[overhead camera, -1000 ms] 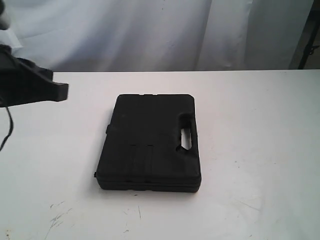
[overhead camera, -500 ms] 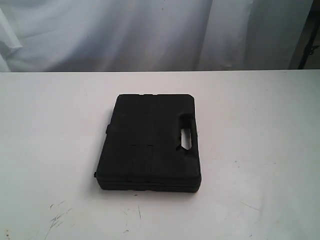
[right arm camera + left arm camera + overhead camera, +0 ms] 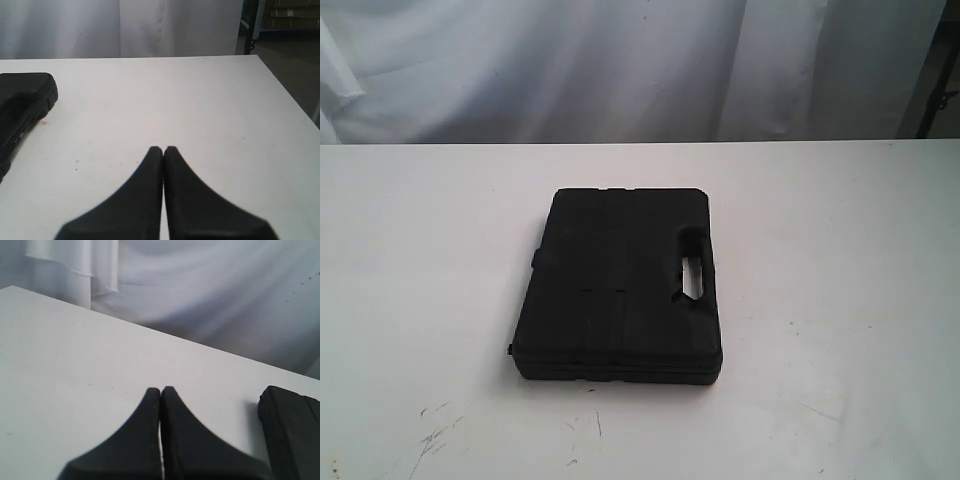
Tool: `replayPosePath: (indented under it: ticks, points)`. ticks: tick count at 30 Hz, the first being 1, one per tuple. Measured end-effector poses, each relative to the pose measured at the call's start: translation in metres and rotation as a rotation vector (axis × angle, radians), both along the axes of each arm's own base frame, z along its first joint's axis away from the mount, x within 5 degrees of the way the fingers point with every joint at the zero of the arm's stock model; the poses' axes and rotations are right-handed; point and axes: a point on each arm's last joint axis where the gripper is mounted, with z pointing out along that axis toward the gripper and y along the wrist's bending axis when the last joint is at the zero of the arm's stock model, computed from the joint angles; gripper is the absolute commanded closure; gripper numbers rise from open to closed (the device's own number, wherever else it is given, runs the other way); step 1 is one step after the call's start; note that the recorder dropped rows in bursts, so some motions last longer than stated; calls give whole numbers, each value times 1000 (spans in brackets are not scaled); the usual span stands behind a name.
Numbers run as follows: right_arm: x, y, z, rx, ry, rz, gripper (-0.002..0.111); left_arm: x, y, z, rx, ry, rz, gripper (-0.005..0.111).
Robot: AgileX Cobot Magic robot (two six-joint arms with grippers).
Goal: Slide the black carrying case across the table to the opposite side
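Observation:
The black carrying case [image 3: 620, 285] lies flat near the middle of the white table [image 3: 840, 230], its handle cutout toward the right side. Neither arm shows in the exterior view. In the left wrist view my left gripper [image 3: 161, 390] is shut with nothing in it, over bare table [image 3: 75, 370], and a corner of the case [image 3: 290, 430] shows off to one side, apart from the fingers. My right gripper [image 3: 163, 149] is also shut and empty above the table [image 3: 200, 100]; the case [image 3: 22, 102] lies well away from it.
White curtains [image 3: 620, 60] hang behind the table's far edge. Dark scuff marks [image 3: 435, 435] mark the tabletop near the front left. A tiny red spot [image 3: 43, 122] sits beside the case. The table's right edge [image 3: 287, 95] drops to a dark floor.
Earlier a black arm part stood at the far left of the exterior view; it has withdrawn out of that view. The case has not moved.

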Motion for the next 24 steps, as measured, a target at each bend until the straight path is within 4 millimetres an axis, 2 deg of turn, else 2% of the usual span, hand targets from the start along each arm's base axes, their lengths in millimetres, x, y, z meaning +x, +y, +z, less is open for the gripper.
replayPosePath:
  ticks: [11,19,24]
  points:
    - [0,0,0,0,0,0,108,-7,0,3,-10,-62,0,107]
    - [0,0,0,0,0,0,108,-18,-4,-15,-16,-71,-34,107]
    - [0,0,0,0,0,0,108,-20,-6,-17,83,-56,-78,107]
